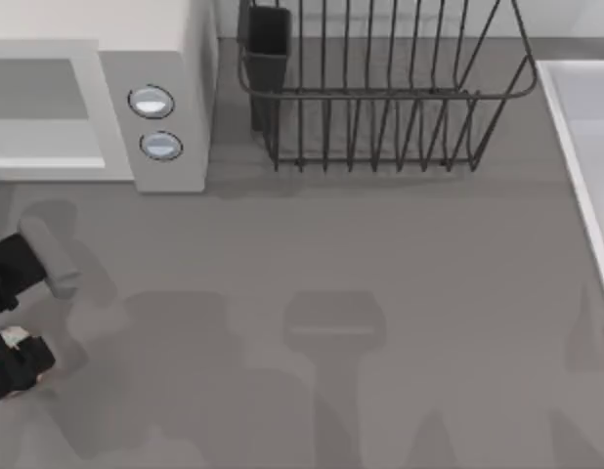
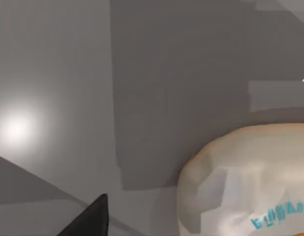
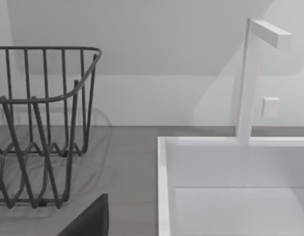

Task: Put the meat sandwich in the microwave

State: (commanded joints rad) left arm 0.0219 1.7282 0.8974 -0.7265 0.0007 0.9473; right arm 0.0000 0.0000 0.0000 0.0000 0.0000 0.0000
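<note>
One bun — meat sandwich (image 2: 245, 182) — cut off, near left finger (image 2: 88, 219).

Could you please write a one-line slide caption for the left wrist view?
Small round pale beige meat sandwich close under the left wrist camera, above the grey table.

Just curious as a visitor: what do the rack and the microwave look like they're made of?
The rack looks like thin dark metal wire, matte, with open bars. The microwave seems painted metal or plastic: smooth, pale grey-white, with two shiny silvery-blue buttons.
</note>
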